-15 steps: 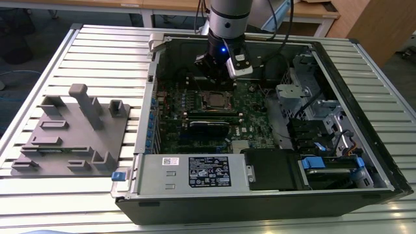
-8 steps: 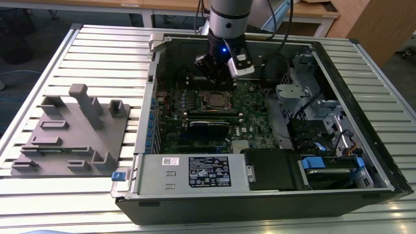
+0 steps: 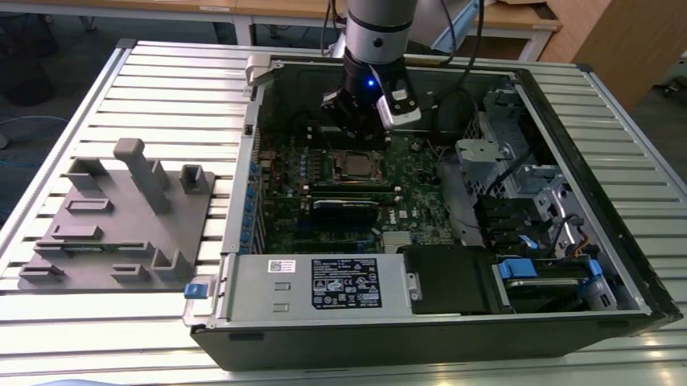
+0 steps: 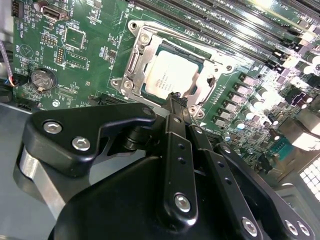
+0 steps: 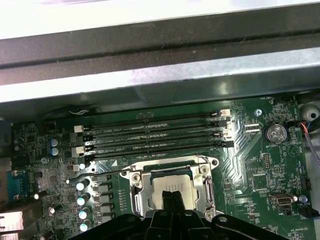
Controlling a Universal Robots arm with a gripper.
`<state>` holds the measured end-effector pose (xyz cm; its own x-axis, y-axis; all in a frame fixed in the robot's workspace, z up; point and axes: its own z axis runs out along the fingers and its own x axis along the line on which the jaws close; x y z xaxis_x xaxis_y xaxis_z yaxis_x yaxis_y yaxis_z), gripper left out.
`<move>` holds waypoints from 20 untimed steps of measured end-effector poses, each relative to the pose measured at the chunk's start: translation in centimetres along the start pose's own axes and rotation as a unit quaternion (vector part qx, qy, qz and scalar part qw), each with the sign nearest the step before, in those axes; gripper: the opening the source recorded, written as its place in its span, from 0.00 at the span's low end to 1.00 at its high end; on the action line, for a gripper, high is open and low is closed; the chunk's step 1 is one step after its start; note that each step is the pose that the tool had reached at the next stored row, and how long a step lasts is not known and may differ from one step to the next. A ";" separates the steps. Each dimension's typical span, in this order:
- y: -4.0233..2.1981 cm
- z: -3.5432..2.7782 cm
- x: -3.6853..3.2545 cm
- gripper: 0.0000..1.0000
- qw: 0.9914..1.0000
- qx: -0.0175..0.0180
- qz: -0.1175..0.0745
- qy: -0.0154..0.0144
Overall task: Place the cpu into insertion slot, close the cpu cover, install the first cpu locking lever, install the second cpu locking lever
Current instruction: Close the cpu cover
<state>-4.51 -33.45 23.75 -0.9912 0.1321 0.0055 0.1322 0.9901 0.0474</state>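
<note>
The cpu (image 4: 172, 75) lies flat in the insertion slot (image 3: 358, 165) on the green board, its silver-grey top showing. The cpu cover (image 4: 134, 62) lies down around it as a silvery frame, and the chip shows through its window in both wrist views. My gripper (image 4: 175, 98) hovers just above one edge of the chip, shut, with its black fingertips together and nothing between them. In the first wrist view the gripper (image 5: 172, 194) covers the near part of the cpu (image 5: 172, 184). A thin metal lever rod (image 5: 100, 172) runs out from the socket's side.
Long black memory slots (image 5: 155, 135) run beside the socket, under the case wall (image 5: 160, 75). A coin battery (image 4: 42, 77) sits on the board. In the exterior view a grey fixture (image 3: 118, 217) is on the left, the power supply (image 3: 322, 285) in front, and drive cages with cables (image 3: 536, 201) on the right.
</note>
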 end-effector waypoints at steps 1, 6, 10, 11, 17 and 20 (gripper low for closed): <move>0.00 0.02 0.00 0.10 1.000 0.000 0.000 0.000; -0.01 0.14 0.01 0.10 1.000 0.000 -0.003 0.000; -0.06 0.17 0.39 0.10 1.000 0.000 -0.003 0.000; -0.07 0.18 0.49 0.10 1.000 0.000 -0.003 0.000; -0.12 0.33 0.76 0.10 1.000 0.000 -0.003 0.000; -0.13 0.38 0.80 0.10 1.000 0.000 -0.004 0.000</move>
<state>-5.32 -33.45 23.37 -0.9921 0.1249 0.0057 0.1251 0.9910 0.0471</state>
